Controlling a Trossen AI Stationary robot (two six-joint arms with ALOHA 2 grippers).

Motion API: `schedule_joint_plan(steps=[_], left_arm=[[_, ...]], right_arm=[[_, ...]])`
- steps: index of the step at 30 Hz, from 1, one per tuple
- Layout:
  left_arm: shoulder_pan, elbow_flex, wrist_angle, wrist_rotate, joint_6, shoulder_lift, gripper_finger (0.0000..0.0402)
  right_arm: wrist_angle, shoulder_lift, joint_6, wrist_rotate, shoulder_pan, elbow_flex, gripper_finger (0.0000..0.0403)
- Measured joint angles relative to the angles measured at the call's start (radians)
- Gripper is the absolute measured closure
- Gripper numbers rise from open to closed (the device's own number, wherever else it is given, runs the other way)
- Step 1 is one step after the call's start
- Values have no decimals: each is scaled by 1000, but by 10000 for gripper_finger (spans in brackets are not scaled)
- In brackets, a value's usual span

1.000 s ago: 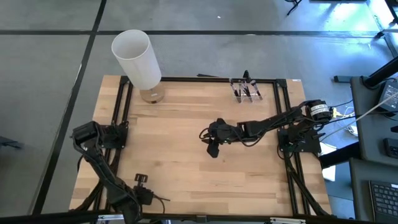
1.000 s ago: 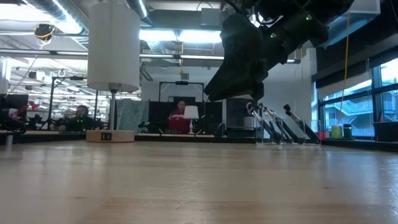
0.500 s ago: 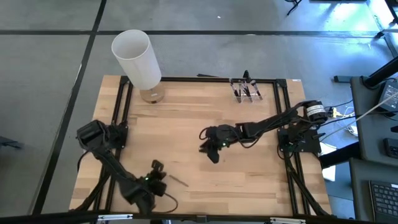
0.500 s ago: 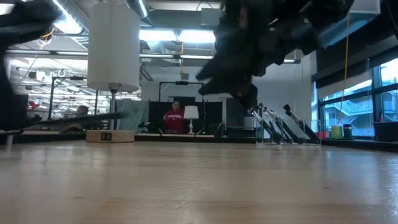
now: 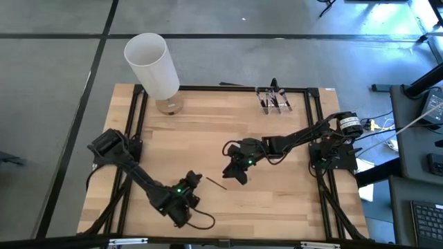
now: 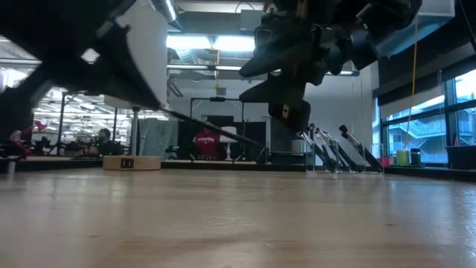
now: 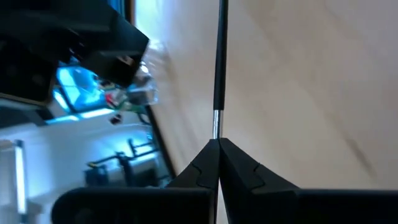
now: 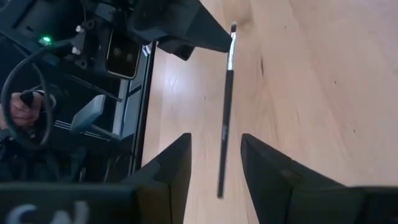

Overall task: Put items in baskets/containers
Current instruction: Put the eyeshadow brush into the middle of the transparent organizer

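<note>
One makeup brush [image 5: 215,183] juts from the pinched-shut left gripper [image 5: 194,180] over the near table [image 5: 208,138], its free end still short of the right gripper's [image 5: 236,171] parted fingers; handle lettering is unreadable. Far right stands the clear holder [image 5: 274,100].

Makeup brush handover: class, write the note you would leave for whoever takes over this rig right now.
Left pincer: shut on one makeup brush, held above the table's front middle, handle toward the right arm.
Right pincer: open, lined up with the brush's free end, not gripping.
Clear holder: far edge, right of centre, several brushes already standing in it.
Tall white cylinder: far left.
Left: complete the handover and put this brush in the holder.
</note>
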Motion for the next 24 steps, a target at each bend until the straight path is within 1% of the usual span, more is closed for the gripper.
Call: schedule_joint_plan(steps=[3, 5, 9, 13, 17, 20, 24], left_arm=[[22, 0, 74, -27, 117, 0, 398], [38, 0, 133, -24, 186, 0, 398], [69, 1, 247, 6, 294, 0, 398], [93, 1, 337, 48, 378, 0, 398], [116, 1, 393, 95, 420, -1, 398], [128, 1, 413, 97, 431, -1, 398], [140, 1, 424, 97, 439, -2, 398]], right_arm=[[-1, 0, -17, 1, 0, 0, 260], [-1, 0, -50, 2, 0, 0, 257], [2, 0, -136, -5, 0, 0, 256], [1, 0, -148, -14, 0, 0, 256], [-3, 0, -148, -15, 0, 0, 256], [-13, 0, -149, -15, 0, 0, 256], [-75, 1, -163, -1, 0, 0, 256]])
